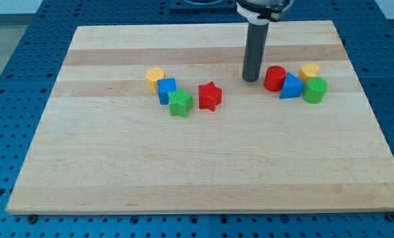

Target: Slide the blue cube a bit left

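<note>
The blue cube (167,90) sits left of the board's middle, touching a yellow hexagonal block (155,77) at its upper left and a green star-shaped block (180,103) at its lower right. A red star (210,96) lies just right of the green one. My tip (250,79) stands on the board well to the right of the blue cube, past the red star, and just left of a red cylinder (274,79).
Right of the tip is a cluster: the red cylinder, a blue triangular block (290,87), a yellow block (309,71) and a green cylinder (315,90). The wooden board (203,172) lies on a blue perforated table (12,99).
</note>
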`<move>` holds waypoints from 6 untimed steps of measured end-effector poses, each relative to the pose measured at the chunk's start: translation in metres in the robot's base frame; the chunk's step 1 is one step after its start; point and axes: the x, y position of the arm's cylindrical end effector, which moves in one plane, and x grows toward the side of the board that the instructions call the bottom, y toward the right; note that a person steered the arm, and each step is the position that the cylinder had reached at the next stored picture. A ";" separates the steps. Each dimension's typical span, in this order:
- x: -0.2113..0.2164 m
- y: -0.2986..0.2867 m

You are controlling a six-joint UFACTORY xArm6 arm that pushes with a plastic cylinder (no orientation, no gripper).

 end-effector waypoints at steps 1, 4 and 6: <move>0.003 0.006; 0.003 -0.006; 0.011 -0.137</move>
